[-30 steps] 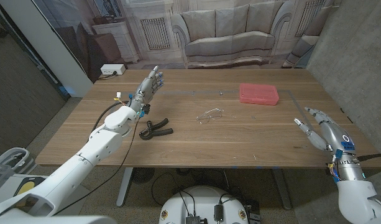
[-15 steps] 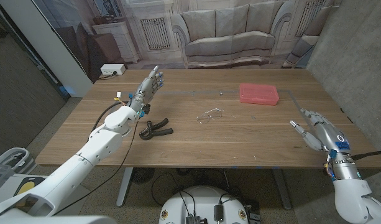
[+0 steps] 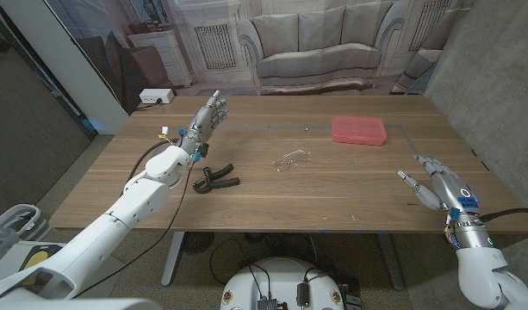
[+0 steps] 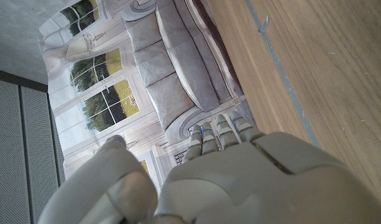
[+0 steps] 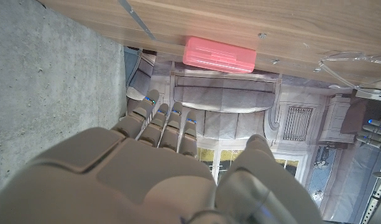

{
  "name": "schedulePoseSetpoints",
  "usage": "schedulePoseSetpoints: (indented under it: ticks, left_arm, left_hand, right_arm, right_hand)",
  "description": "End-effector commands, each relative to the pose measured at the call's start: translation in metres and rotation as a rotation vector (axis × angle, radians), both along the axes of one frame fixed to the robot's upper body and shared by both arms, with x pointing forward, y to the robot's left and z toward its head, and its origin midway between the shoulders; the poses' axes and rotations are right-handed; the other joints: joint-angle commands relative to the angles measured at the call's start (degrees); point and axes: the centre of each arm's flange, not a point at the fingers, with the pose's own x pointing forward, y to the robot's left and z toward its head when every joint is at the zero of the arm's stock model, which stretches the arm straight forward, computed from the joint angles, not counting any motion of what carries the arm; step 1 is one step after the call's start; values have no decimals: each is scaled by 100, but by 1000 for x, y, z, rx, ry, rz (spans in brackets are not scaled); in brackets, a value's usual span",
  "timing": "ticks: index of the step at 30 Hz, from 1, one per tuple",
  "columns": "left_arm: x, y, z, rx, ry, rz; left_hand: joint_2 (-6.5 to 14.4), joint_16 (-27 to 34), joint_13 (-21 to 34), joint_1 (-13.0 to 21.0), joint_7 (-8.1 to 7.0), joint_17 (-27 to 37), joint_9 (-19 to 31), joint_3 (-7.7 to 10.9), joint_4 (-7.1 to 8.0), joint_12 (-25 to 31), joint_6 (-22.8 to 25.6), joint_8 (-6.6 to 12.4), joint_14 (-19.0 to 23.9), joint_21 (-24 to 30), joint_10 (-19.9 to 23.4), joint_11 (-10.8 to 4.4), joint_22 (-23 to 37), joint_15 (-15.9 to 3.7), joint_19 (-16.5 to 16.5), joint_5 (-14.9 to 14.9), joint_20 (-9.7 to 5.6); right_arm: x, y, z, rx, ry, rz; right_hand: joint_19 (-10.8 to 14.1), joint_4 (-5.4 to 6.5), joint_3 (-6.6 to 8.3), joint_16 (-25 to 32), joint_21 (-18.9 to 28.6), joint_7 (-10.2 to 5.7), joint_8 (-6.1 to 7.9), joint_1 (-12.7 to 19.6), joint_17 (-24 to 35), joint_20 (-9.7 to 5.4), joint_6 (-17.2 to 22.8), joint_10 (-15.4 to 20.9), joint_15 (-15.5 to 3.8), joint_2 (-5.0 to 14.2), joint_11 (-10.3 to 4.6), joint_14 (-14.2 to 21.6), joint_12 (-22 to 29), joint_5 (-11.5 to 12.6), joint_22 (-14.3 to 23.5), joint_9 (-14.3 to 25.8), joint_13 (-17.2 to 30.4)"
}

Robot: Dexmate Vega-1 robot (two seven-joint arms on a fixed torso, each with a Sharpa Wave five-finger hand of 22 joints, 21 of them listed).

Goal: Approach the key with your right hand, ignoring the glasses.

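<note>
A tiny pale object (image 3: 307, 129), too small to tell for sure as the key, lies far on the table between the clear glasses (image 3: 291, 159) and the pink box (image 3: 358, 131). My right hand (image 3: 436, 183) hovers by the table's right front, fingers spread and holding nothing, well apart from that object. From the right wrist view, the hand (image 5: 159, 168) faces the pink box (image 5: 218, 54), with the glasses (image 5: 348, 62) off to the side. My left hand (image 3: 208, 116) is raised at the far left with its fingers apart and nothing in it.
A black spring clamp (image 3: 214, 179) lies beside my left forearm. A blue tape line (image 3: 401, 138) runs along the table by the box. The wooden table (image 3: 332, 194) has bare room between my right hand and the glasses. A grey wall stands close on the right.
My right hand has drifted a little to the left and toward the table's front edge. The left arm and the objects have stayed put.
</note>
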Motion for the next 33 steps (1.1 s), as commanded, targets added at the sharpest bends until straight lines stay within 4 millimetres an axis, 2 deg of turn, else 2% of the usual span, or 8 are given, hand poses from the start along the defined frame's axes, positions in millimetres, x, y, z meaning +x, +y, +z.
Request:
schedulePoseSetpoints:
  ticks: [1,17,33]
  left_arm:
    - [1,7,-1,-13,-1,6]
    - [8,9,1,-17,4,-2]
    - [2,17,2,-23,-2,12]
  left_hand:
    - [9,-14,14,5,4,10,30,-25,2,-23,60,-9,-52,-21,0,-39,27,-24,-6,-13,-209]
    - [22,-8,14,11,-18,10,30,-39,0,-19,68,-9,-48,-29,10,-66,28,-38,2,-17,-198]
    - [33,-4,14,20,-27,10,31,-53,-3,-19,72,-10,-46,-38,11,-73,29,-40,6,-20,-188]
  right_arm:
    - [9,0,-10,5,33,-16]
    - [19,3,-22,21,60,-31]
    - [28,4,-33,32,70,-42]
  right_hand:
    - [86,-40,19,15,-10,-9,43,28,5,-100,74,55,-107,17,-31,74,33,37,14,15,3]
    - [116,-55,15,1,-33,-71,35,35,4,-105,82,55,-96,15,-14,86,20,60,14,15,0]
    - [141,-63,11,-3,-54,-82,30,36,4,-113,91,75,-110,19,-27,108,17,79,15,16,0]
